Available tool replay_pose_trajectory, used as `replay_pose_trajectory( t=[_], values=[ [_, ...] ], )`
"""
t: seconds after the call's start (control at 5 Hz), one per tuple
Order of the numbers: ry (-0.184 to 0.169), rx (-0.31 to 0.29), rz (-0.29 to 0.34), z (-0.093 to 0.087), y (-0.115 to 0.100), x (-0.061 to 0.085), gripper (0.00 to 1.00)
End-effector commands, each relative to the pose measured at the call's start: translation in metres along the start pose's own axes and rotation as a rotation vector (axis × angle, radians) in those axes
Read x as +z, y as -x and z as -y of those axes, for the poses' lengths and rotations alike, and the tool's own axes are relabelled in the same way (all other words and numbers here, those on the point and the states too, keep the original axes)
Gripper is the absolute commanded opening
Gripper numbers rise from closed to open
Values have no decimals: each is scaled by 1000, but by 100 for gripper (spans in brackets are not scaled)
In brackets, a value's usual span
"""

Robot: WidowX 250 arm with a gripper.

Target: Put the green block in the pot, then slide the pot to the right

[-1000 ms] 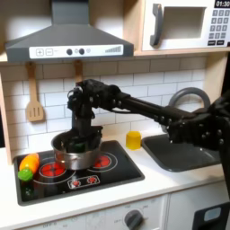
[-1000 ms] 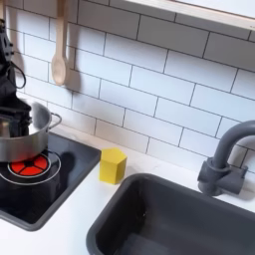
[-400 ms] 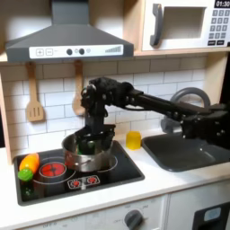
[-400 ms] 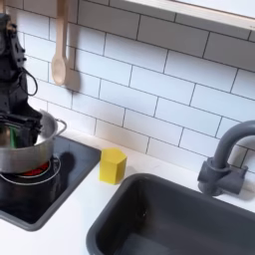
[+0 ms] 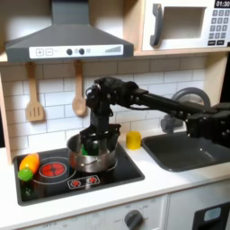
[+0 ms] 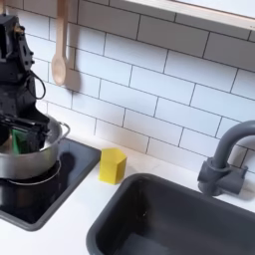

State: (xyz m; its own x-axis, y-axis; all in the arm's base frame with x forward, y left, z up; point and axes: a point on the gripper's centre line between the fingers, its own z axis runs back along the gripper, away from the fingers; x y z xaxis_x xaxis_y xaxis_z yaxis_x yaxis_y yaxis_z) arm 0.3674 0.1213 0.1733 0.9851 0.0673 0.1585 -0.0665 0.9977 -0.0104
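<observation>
On a toy kitchen's black stovetop (image 5: 108,175), the black gripper (image 5: 92,141) of a WidowX arm reaches down inside the silver pot (image 5: 92,160), its fingers at the pot's rim and interior in both exterior views. The green block (image 5: 76,145) shows as a small patch of bright green inside the pot, on the first exterior view's left of the gripper and right against it; in the second exterior view the green block (image 6: 16,138) appears between the dark gripper (image 6: 28,134) parts just above the pot (image 6: 32,159) rim. The jaws are wide apart, not clamped on the block; whether they press on the pot wall cannot be told — the dark fingers merge with the pot's shadowed inside.

The pot sits on the stovetop toward the burner plate's right half in the first exterior view, with a red burner ring (image 5: 51,168) showing just to its left. Left of the pot, at the stovetop's edge, lies an orange-and-green vegetable toy (image 5: 28,165). A yellow block (image 5: 133,139) stands on the counter just right of the pot, between it and the dark sink (image 5: 184,151). In the second exterior view the pot's left side is cut off by the frame — and the block's lower part is hidden behind the rim.
</observation>
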Motion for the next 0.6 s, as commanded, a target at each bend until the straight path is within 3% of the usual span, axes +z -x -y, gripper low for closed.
replay_pose_trajectory(
  t=[0.0,0.4],
  values=[
    [15,-25,-2,8,6,1,100],
    [34,-68,-10,21,15,1,100]
  ],
)
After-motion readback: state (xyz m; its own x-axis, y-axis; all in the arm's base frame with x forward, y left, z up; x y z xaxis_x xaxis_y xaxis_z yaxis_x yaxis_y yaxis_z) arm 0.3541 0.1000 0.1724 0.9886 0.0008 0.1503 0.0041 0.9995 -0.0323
